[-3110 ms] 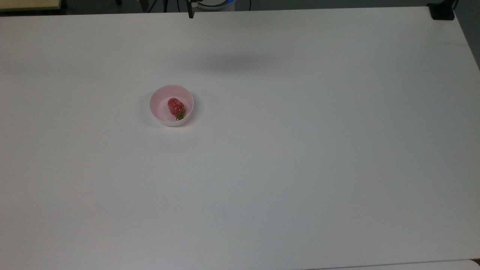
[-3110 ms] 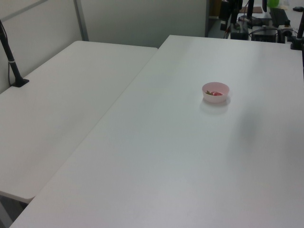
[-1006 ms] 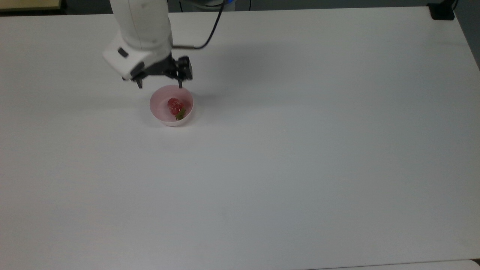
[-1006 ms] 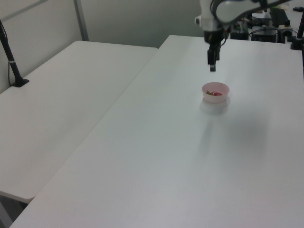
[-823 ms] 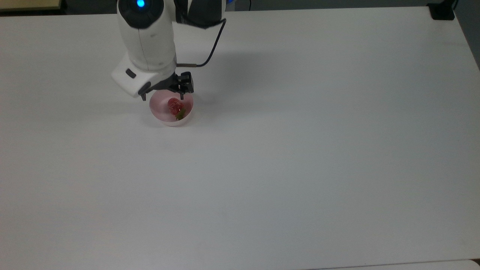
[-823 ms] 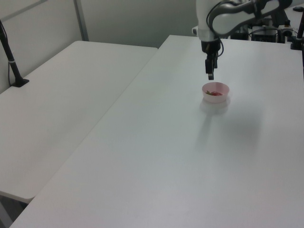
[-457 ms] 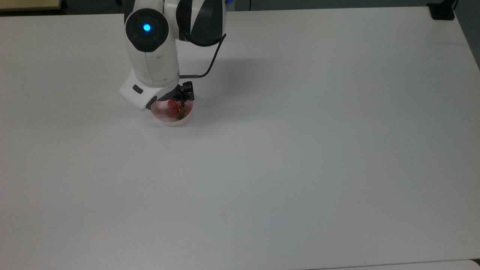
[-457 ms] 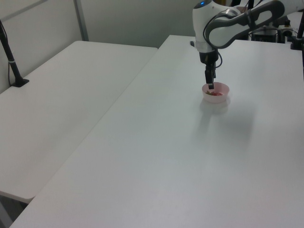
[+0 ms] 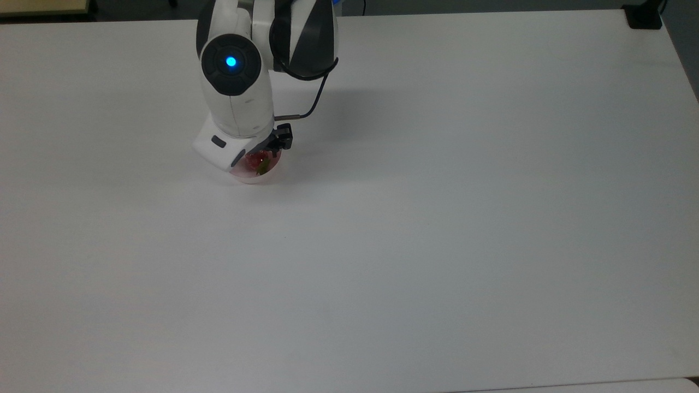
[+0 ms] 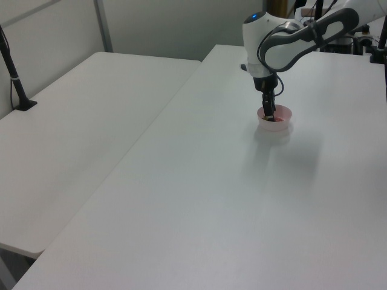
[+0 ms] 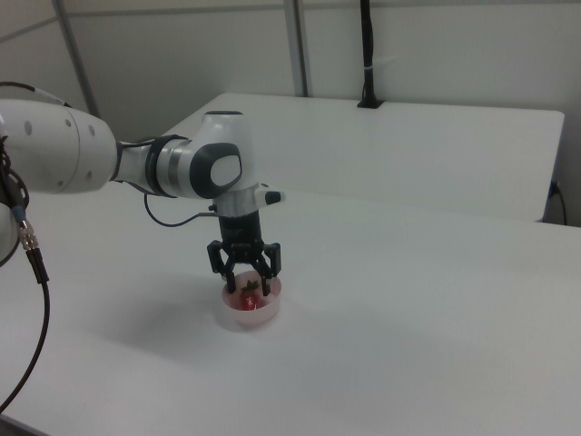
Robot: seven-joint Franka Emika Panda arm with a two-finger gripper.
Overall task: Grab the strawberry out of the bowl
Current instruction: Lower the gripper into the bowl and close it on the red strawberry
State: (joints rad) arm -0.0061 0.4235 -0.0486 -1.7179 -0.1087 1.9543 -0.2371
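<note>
Gripper: black two-finger gripper [image 11: 246,289] spread open, straddling the fruit to close on it.
Strawberry: small glossy red strawberry [image 11: 248,299] resting in the round pale pink bowl [image 11: 270,313].

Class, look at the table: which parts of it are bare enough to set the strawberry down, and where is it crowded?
In the top view the table is bare right of the bowl and below it, to both edges. The crowded spot is the bowl itself: the pincer hangs open over the strawberry, with the arm above it toward the top edge.
</note>
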